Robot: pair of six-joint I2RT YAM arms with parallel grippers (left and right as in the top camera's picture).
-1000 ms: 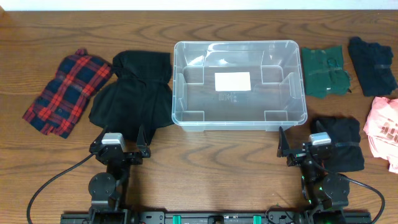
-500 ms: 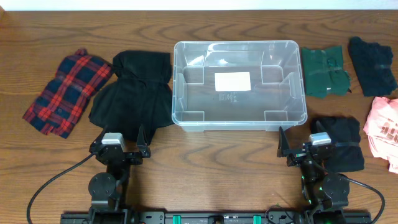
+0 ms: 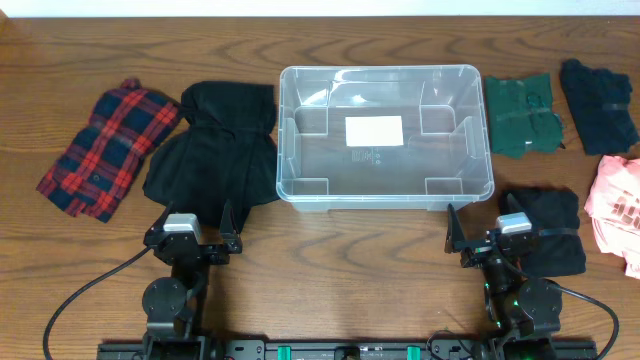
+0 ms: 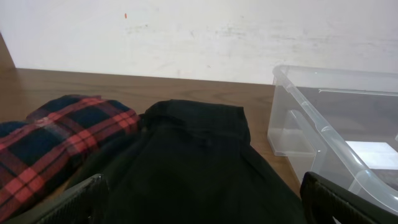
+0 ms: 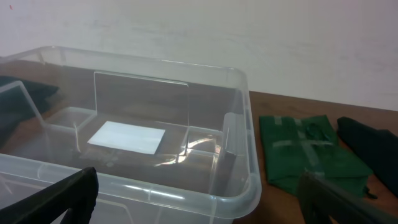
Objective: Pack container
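The clear plastic container (image 3: 300, 120) stands empty at the table's middle, a white label (image 3: 374, 130) on its base. It also shows in the left wrist view (image 4: 323, 137) and the right wrist view (image 5: 242, 180). My left gripper (image 3: 194, 232) is open at the front left, just short of a black garment (image 3: 215, 150), which fills the lower middle of the left wrist view (image 4: 193, 162). My right gripper (image 3: 490, 235) is open at the front right, its fingers facing the container's near right corner. Both grippers are empty.
A red plaid shirt (image 3: 105, 145) lies far left. A green garment (image 3: 522, 115), a dark navy garment (image 3: 598, 100) and a pink garment (image 3: 615, 205) lie right of the container. Another black garment (image 3: 550, 230) lies beside my right gripper.
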